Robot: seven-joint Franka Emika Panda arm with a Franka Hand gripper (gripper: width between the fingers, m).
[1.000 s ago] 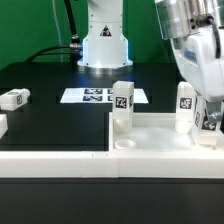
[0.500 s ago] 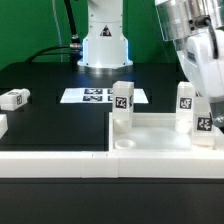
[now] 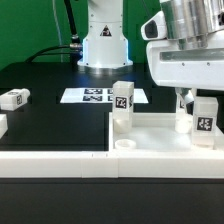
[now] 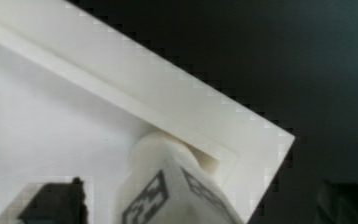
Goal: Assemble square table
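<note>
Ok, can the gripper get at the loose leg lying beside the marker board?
Probably yes. That loose leg lies in the open on the black table, with nothing over it. The gripper, open around a standing leg, must lift clear first.

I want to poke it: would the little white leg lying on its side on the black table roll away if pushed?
The leg looks blocky with a flat tagged face, so it would probably slide rather than roll. It seems hard plastic, so likely stiff. Being small, it is probably light.
</note>
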